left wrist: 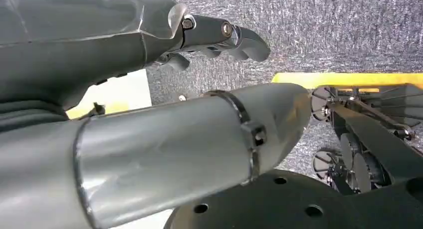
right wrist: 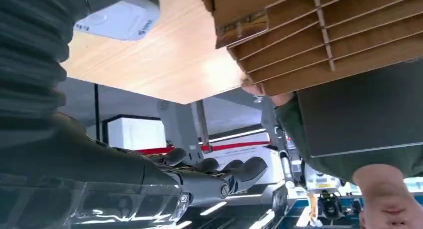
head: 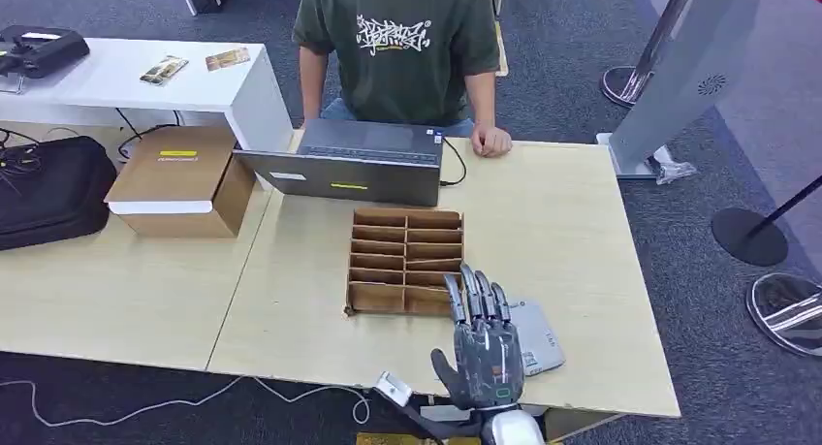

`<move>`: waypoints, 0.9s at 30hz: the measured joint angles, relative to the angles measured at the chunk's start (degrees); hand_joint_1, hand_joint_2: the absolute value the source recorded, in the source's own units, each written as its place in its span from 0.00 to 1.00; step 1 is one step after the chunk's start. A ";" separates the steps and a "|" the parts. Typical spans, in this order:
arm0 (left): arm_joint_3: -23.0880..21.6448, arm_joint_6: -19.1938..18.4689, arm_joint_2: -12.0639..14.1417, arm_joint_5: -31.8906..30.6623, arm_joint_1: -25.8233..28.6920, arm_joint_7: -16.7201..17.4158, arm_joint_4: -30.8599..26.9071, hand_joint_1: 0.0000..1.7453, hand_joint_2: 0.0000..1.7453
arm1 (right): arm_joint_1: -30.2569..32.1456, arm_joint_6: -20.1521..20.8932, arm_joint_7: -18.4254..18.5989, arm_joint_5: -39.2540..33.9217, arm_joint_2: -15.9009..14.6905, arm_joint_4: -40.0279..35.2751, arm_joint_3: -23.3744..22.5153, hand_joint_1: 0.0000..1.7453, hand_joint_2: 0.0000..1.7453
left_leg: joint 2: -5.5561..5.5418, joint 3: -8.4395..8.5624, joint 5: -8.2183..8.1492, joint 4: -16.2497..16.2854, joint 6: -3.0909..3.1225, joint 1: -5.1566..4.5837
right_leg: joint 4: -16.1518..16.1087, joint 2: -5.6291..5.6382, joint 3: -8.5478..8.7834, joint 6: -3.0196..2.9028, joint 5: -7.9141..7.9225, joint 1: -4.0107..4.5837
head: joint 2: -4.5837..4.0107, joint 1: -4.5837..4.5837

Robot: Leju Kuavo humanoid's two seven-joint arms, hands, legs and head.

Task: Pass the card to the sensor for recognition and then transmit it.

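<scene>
The right hand (head: 482, 343) rises from the lower centre of the head view with its fingers straight, spread and empty, over the near edge of the pale wooden table (head: 572, 232). Just to the right of the fingers, partly hidden behind them, lies a flat light-grey rounded device (head: 539, 333) that I take to be the sensor. Directly ahead of the fingertips, toward the frame's centre, stands a brown cardboard divider box (head: 406, 261) with two columns of narrow slots. In the right wrist view, one slot near the box's corner holds what looks like a printed card (right wrist: 243, 28); whether it is the card the task means cannot be told for certain. If so, the card lies just beyond the fingertips, with its long axis along the slot, across the frame. The right hand is plainly the nearer. The left hand (left wrist: 219, 34) hangs over grey carpet with its fingers loosely apart and nothing in them. Beyond the box sits a dark grey laptop (head: 354, 161), and a person in a green T-shirt (head: 397, 47) rests a hand (head: 490, 141) on the table's far edge. A cardboard carton (head: 179, 178) sits at the left, well apart. Nothing stands between the fingers and the box; the slot walls would likely crowd a grasp.
</scene>
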 joint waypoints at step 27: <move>0.02 -0.06 1.29 -0.68 -0.23 0.50 0.90 0.00 0.00 | -10.59 -0.07 2.99 0.00 5.60 16.48 -3.35 0.00 1.00 | 0.06 0.03 0.01 0.00 -0.01 0.00 | 0.01 0.06 0.01 -0.02 0.03 0.00 | 0.00 0.00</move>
